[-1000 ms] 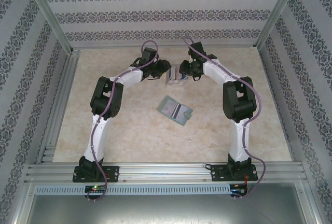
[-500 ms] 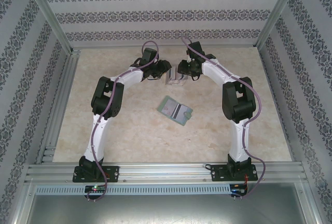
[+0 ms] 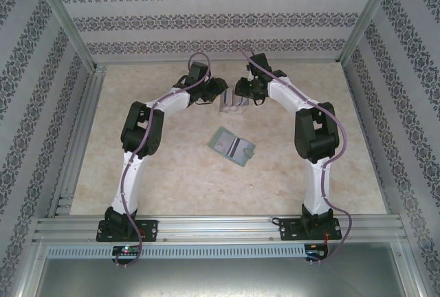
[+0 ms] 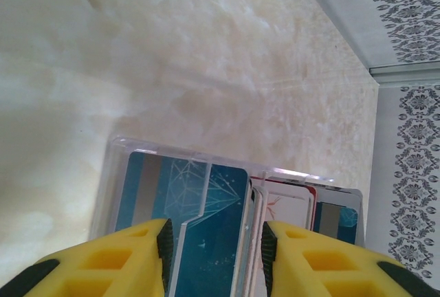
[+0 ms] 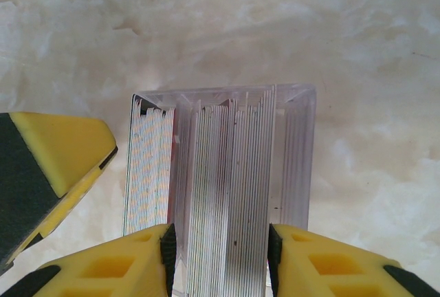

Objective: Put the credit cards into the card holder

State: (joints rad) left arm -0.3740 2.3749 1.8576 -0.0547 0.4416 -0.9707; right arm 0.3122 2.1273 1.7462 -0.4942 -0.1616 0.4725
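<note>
right pincer (image 5: 218,234) straddles the credit cards (image 5: 220,166) edge-on; left pincer (image 4: 214,228) straddles their blue face, grip impossible to tell; card holder (image 3: 232,146) lies right at both.

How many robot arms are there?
2. The left arm is on the left, the right arm on the right; both reach toward the credit cards farther back.

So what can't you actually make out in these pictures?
Number of cards: right wrist view, edges too fine to count.
Whether the left gripper or right gripper actually pinches them: the bottom edge cuts the contact off in both wrist views.
Card holder: too small in the top view to make out details.
</note>
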